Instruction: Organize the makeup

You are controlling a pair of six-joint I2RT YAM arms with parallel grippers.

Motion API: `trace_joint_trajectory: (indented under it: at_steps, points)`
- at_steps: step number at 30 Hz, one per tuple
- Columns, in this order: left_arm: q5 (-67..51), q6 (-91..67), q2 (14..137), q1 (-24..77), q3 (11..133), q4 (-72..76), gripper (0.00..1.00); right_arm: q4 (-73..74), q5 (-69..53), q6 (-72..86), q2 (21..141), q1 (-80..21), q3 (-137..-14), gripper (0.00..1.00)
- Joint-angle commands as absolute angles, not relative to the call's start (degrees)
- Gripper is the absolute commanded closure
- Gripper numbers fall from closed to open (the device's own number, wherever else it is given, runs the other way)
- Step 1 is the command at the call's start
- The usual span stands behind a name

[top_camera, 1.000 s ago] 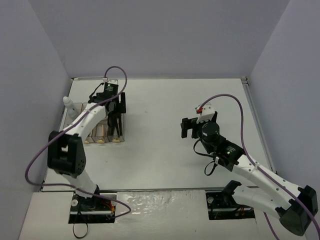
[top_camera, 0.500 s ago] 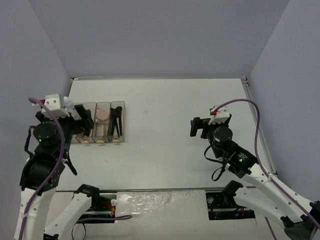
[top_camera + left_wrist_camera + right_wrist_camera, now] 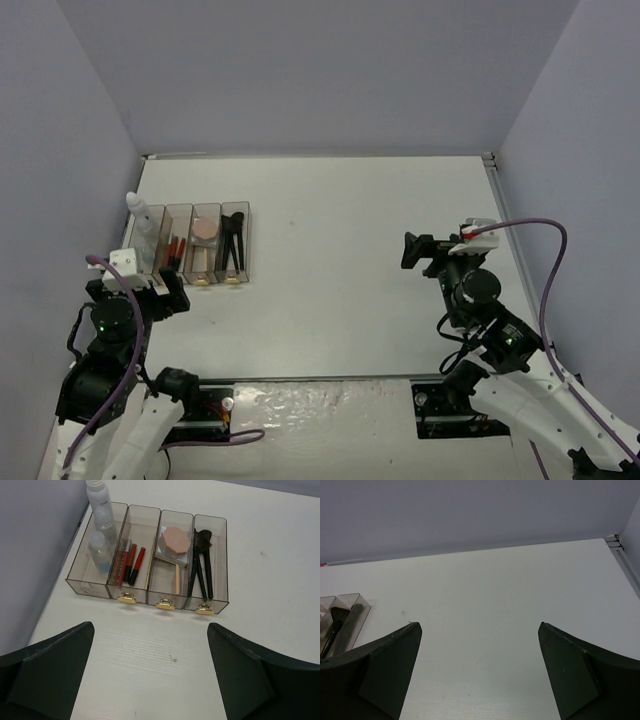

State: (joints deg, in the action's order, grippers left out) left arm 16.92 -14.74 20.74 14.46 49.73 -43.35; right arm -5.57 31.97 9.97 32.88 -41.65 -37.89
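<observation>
Makeup (image 3: pixel 174 540) fills the bins (image 3: pixel 89 587) — both end effectors (image 3: pixel 150 628) (image 3: pixel 480 625) spread wide, empty.

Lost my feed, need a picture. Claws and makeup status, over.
Left claw open, empty. Right claw open, empty. Makeup sits inside the four bins, sorted by type. Nothing blocking the bins.
</observation>
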Motion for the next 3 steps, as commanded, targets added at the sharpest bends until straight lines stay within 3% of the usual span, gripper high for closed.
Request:
trace_joint_trajectory:
  at_steps: [1, 3]
  points:
    - [18.1, -15.9, 21.9, 14.4, 50.0, -39.1, 0.05, -9.3, 34.2, 9.2, 34.3, -41.7, -38.5, 0.00]
    - [17.9, -15.9, 22.2, 14.4, 49.8, -39.2, 0.05, -9.4, 34.2, 9.1, 34.6, -41.7, -38.5, 0.00]
